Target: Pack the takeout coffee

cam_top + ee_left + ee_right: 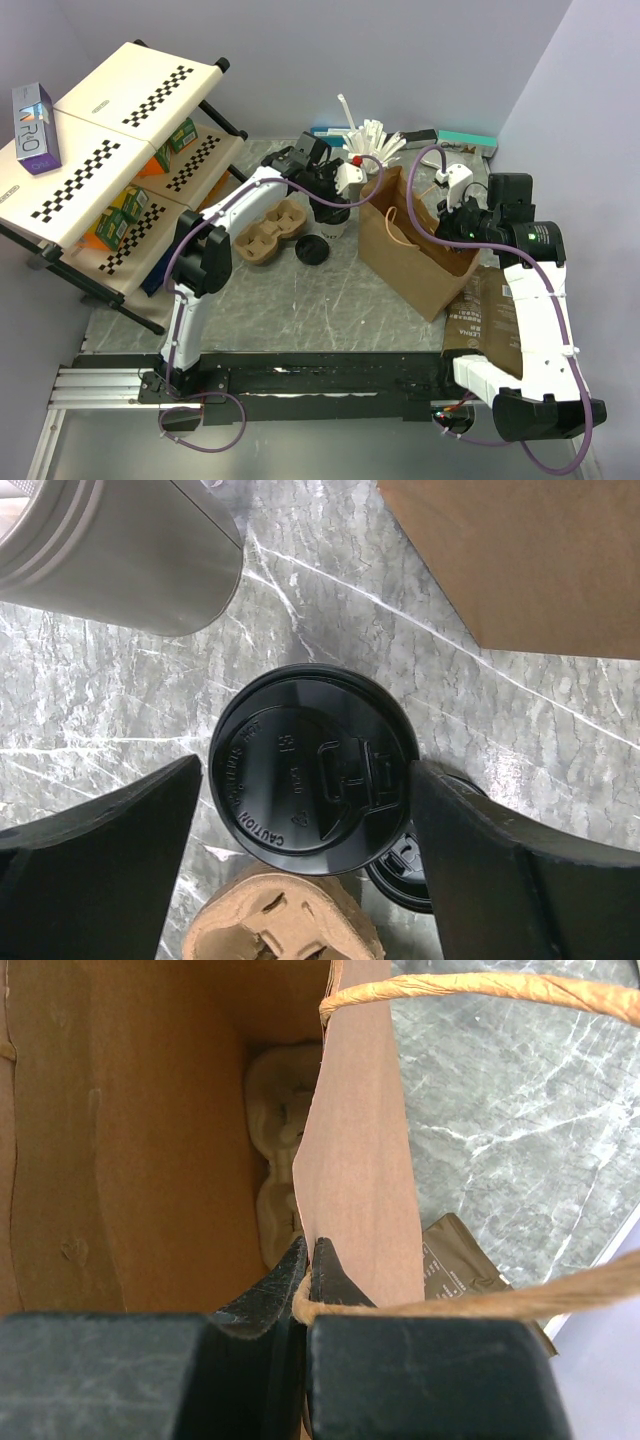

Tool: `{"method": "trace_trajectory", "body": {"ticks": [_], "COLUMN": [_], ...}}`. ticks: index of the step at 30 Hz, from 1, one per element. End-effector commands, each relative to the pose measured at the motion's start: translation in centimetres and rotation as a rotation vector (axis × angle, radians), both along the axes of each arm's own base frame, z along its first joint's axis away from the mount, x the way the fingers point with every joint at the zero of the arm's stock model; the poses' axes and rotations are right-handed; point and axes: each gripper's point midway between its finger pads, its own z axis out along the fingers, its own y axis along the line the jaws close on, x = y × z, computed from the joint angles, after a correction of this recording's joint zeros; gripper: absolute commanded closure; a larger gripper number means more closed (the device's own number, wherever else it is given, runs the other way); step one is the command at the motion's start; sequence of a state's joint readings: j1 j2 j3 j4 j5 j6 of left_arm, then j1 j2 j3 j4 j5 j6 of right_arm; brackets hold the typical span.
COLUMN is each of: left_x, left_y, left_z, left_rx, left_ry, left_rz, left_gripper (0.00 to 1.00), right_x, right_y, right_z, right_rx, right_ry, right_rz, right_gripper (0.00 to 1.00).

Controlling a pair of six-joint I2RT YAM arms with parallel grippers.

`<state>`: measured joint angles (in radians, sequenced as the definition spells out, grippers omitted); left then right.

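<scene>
The takeout coffee [310, 770] is a white cup [336, 224] capped with its black lid, standing on the marble table left of the brown paper bag [410, 240]. My left gripper [305, 768] hangs over it, open, one finger on each side of the lid and close to its rim. Across the bag, my right gripper [310, 1250] is shut on the bag's upper edge [355, 1160] by the twisted paper handle [480, 990]. Something pale and moulded [280, 1120] lies at the bottom of the bag.
A loose black lid [313, 250] lies just in front and a brown pulp cup carrier [270, 232] to the left of the cup. A grey cup [120, 550] of white sticks [370, 135] stands behind it. Flat brown packets [495, 320] lie to the right, a checkered shelf rack [110, 150] to the left.
</scene>
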<state>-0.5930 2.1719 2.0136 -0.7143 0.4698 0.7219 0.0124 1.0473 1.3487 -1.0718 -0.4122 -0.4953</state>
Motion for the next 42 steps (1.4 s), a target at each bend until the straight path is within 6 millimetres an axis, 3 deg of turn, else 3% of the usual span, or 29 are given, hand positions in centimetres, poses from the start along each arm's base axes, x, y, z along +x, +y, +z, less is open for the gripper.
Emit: {"method": "trace_trajectory", "body": {"ticks": [1, 5, 10, 11, 12, 15, 17, 21, 24, 25, 27, 28, 30, 31, 32, 35, 36, 37, 39, 40, 41, 42], "left_x": [0.2, -0.1, -1.9, -2.5, -2.9, -4.5, -5.2, -6.1, -6.7, -7.1, -7.5, -7.6, -7.9, -7.9, -8.0, -10.3, -10.5, -12.0, -11.8, -13.1, -14.3, -14.7], "left_y": [0.0, 0.1, 0.8, 1.1, 1.3, 2.0, 2.4, 2.9, 2.9, 2.9, 2.7, 2.6, 2.7, 3.0, 3.3, 5.0, 5.0, 6.0, 6.2, 5.9, 6.4, 5.7], "left_z": [0.8, 2.1, 4.5, 6.0, 5.9, 7.6, 9.1, 9.1, 8.7, 8.2, 8.2, 7.7, 7.4, 7.7, 6.6, 5.0, 7.4, 4.6, 5.3, 6.7, 4.3, 4.5], "left_rx": [-0.006, -0.017, -0.062, -0.081, -0.087, -0.118, -0.15, -0.166, -0.158, -0.151, -0.15, -0.146, -0.143, -0.146, -0.137, -0.149, -0.232, -0.213, -0.286, -0.325, -0.295, -0.314], "left_ry": [-0.037, -0.044, -0.035, -0.049, -0.04, -0.034, -0.05, -0.05, -0.028, 0.004, 0.025, 0.047, 0.081, 0.082, 0.094, 0.14, 0.082, 0.125, 0.035, -0.023, -0.015, -0.058], "left_rz": [-0.009, -0.008, 0.0, 0.002, 0.008, 0.028, 0.041, 0.051, 0.03, 0.021, 0.008, 0.003, 0.029, 0.051, 0.085, 0.154, 0.172, 0.204, 0.261, 0.256, 0.274, 0.29], "left_gripper": [0.14, 0.34, 0.47, 0.67, 0.79, 0.99, 0.99, 0.99, 0.93, 0.74, 0.54, 0.34, 0.25, 0.15, 0.01, 0.01, 0.01, 0.01, 0.01, 0.01, 0.01, 0.01], "right_x": [-0.6, -0.6, -0.5, -0.4, -0.4, -0.4, -0.4, -0.3, -0.1, -0.2, -0.1, -0.1, -0.2, -0.2, -0.3, -0.7, -0.8, -0.8, -1.0, -1.0, -1.0, -0.9], "right_y": [-0.2, -0.3, -0.5, -0.7, -0.7, -1.0, -1.0, -0.9, -0.8, -0.8, -0.8, -0.7, -0.7, -0.8, -0.8, -1.0, -1.0, -1.0, -0.9, -0.9, -0.8, -0.8], "right_z": [0.5, 0.6, 1.5, 1.7, 1.8, 1.7, 1.8, 1.7, 1.6, 1.7, 1.9, 1.9, 1.9, 1.9, 1.9, 1.6, 1.4, 1.3, 0.8, 0.8, 0.7, 0.6], "right_rx": [0.002, -0.003, -0.02, -0.027, -0.032, -0.05, -0.053, -0.046, -0.037, -0.037, -0.03, -0.027, -0.025, -0.028, -0.031, -0.046, -0.047, -0.048, -0.042, -0.039, -0.035, -0.032], "right_ry": [0.015, 0.008, -0.029, -0.037, -0.042, -0.052, -0.056, -0.046, -0.036, -0.037, -0.038, -0.034, -0.031, -0.03, -0.03, -0.042, -0.044, -0.047, -0.04, -0.041, -0.038, -0.04], "right_rz": [-0.016, -0.017, -0.012, -0.017, -0.017, -0.014, -0.014, -0.012, -0.017, -0.018, -0.023, -0.022, -0.026, -0.025, -0.026, -0.025, -0.024, -0.025, -0.022, -0.023, -0.022, -0.025], "right_gripper": [1.0, 1.0, 1.0, 1.0, 1.0, 1.0, 1.0, 1.0, 1.0, 1.0, 1.0, 1.0, 1.0, 1.0, 1.0, 1.0, 1.0, 1.0, 1.0, 1.0, 1.0, 1.0]}}
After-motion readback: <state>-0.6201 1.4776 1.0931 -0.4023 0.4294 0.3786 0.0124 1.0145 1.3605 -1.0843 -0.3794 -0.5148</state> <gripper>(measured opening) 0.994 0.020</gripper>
